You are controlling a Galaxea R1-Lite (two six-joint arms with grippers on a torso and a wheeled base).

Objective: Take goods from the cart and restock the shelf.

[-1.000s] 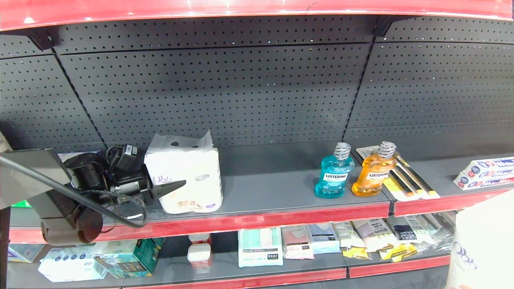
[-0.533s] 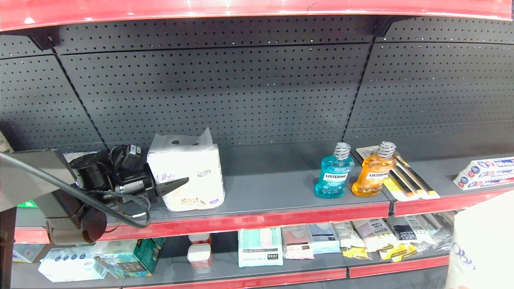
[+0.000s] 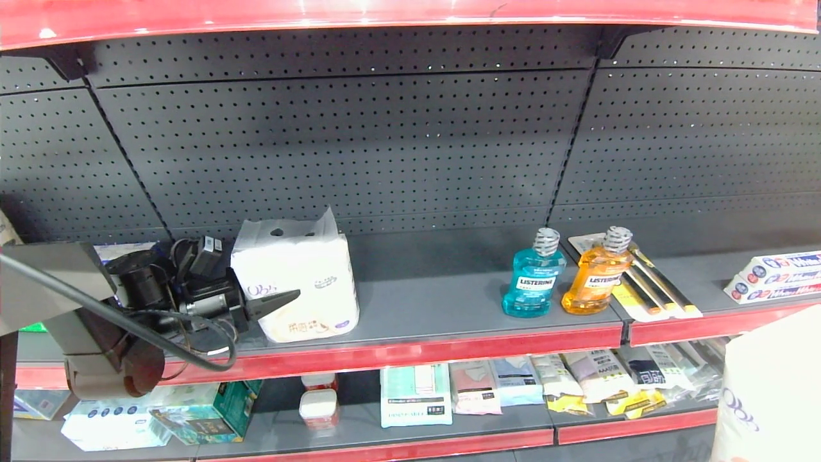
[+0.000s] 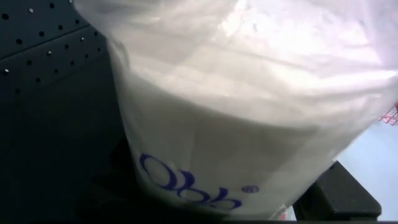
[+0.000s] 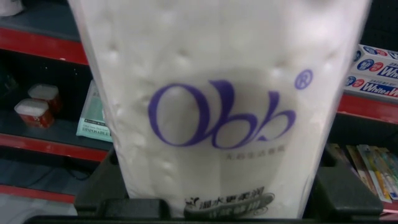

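At lower left of the head view, the first tissue pack (image 3: pixel 301 282) is stood on the shelf (image 3: pixel 436 301), clamped across its lower sides by the left gripper (image 3: pixel 281 294). Past the blue mouthwash bottle (image 3: pixel 531 285), at lower right, the second tissue pack (image 3: pixel 766 391) is pinched by the right gripper (image 5: pixel 211 214) in front of the shelving. Both packs are judged light, soft and film-slippery, so hold is best taken low across the rolls, not by the loose top flap.

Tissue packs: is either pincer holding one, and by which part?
Both. The left pincer grips the shelf pack across its lower left end; the right pincer holds a second pack by its bottom end.
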